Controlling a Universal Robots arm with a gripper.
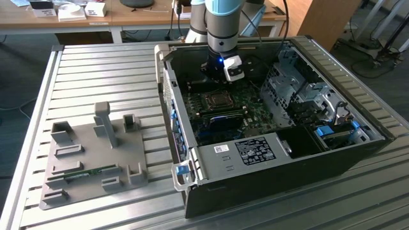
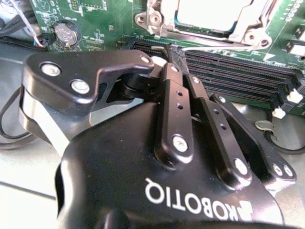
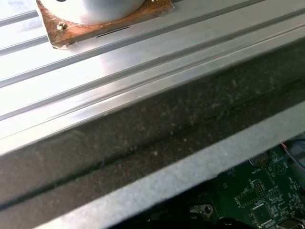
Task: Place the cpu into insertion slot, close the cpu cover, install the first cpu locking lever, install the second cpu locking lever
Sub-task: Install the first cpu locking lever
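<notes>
Inside the open computer case (image 1: 268, 158), the green motherboard (image 1: 227, 112) carries the insertion slot (image 1: 216, 100). In the second wrist view the cpu (image 2: 209, 12) shows its bright silver top inside the slot. The cpu cover (image 2: 250, 28) lies as a metal frame around it. My gripper (image 2: 174, 51) is shut, its black fingers (image 2: 177, 102) pressed together with the tips just short of the socket's near edge. A thin silvery locking lever (image 2: 214, 46) runs from right beside the tips along that edge. I cannot tell whether the tips touch it. In the exterior view my gripper (image 1: 215, 77) hangs just behind the slot.
Long black memory slots (image 2: 238, 71) lie under the fingers, and a coin battery (image 2: 65, 33) sits off to the side. A drive cage (image 1: 300, 91) and the case walls crowd the arm. A grey fixture plate (image 1: 96, 158) stands on the slatted table (image 1: 96, 72).
</notes>
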